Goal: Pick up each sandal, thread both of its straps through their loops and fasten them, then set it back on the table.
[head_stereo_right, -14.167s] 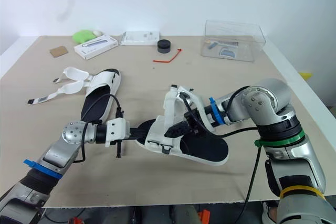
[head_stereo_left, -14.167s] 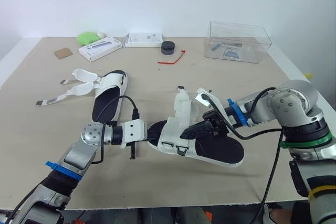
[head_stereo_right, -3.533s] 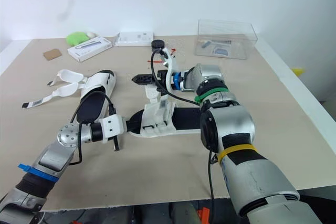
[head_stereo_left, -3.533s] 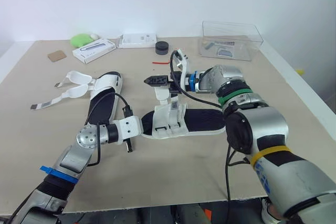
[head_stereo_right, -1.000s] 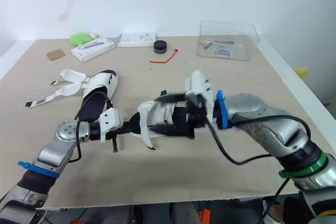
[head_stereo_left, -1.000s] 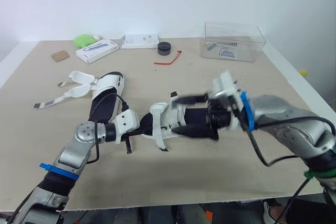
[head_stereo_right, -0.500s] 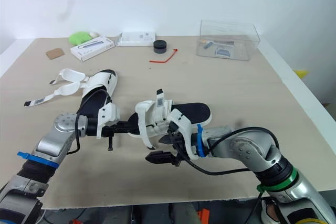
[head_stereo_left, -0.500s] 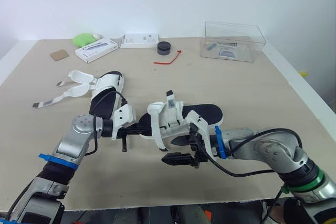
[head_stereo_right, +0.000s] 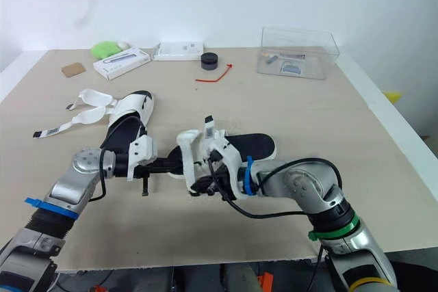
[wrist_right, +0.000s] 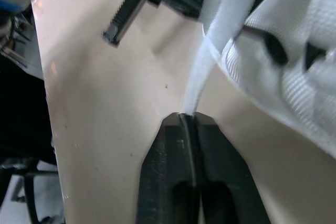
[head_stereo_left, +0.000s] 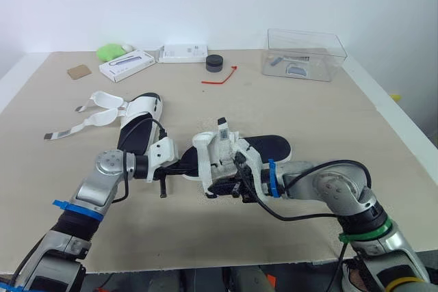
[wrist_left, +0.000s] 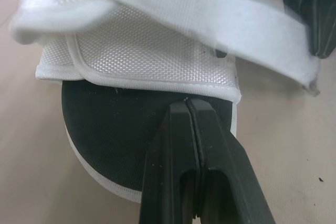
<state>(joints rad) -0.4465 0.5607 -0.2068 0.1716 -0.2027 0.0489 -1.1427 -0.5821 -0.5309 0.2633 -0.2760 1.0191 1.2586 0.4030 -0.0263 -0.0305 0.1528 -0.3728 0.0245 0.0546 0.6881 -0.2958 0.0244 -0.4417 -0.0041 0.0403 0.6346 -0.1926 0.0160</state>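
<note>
The worktop (head_stereo_left: 321, 117) carries one sandal (head_stereo_left: 263, 147) at its middle, between your two arms. Your left fingers (wrist_left: 170, 150) are pinched shut on its toe end. Your right fingers (wrist_right: 165, 156) are clamped on its white strap (wrist_right: 207, 64) at the near side. The second sandal (head_stereo_left: 140, 124) lies just beyond your left arm with its straps splayed. The clear plastic box (head_stereo_left: 304, 54), white cartons (head_stereo_left: 127, 65), black puck (head_stereo_left: 214, 62) and red tie (head_stereo_left: 220, 77) sit well apart along the far edge.
</note>
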